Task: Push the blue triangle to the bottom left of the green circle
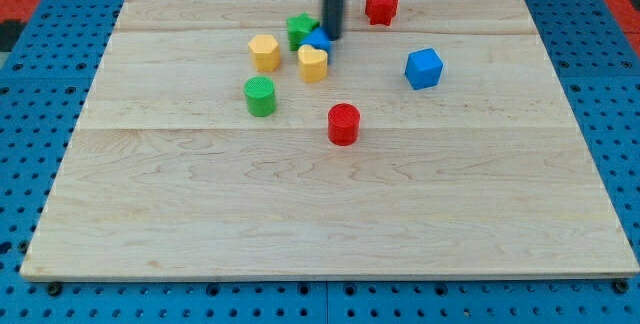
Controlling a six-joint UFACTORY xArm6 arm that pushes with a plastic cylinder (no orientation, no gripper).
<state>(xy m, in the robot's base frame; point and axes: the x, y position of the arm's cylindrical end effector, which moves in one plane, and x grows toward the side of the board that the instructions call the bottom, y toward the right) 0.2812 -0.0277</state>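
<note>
The blue triangle point(317, 40) sits near the top middle of the wooden board, wedged between a green star point(299, 29) on its left and a yellow heart point(312, 63) just below it. My tip point(331, 37) stands right against the blue triangle's right side, partly hiding it. The green circle point(260, 96) is a short cylinder lower down and to the left, below a yellow hexagon point(264, 52). The blue triangle lies up and to the right of the green circle.
A red star point(381, 5) lies near the top edge, right of the rod. A blue cube point(423, 68) sits at the right. A red cylinder point(343, 123) stands near the middle. The wooden board point(320, 224) rests on a blue perforated table.
</note>
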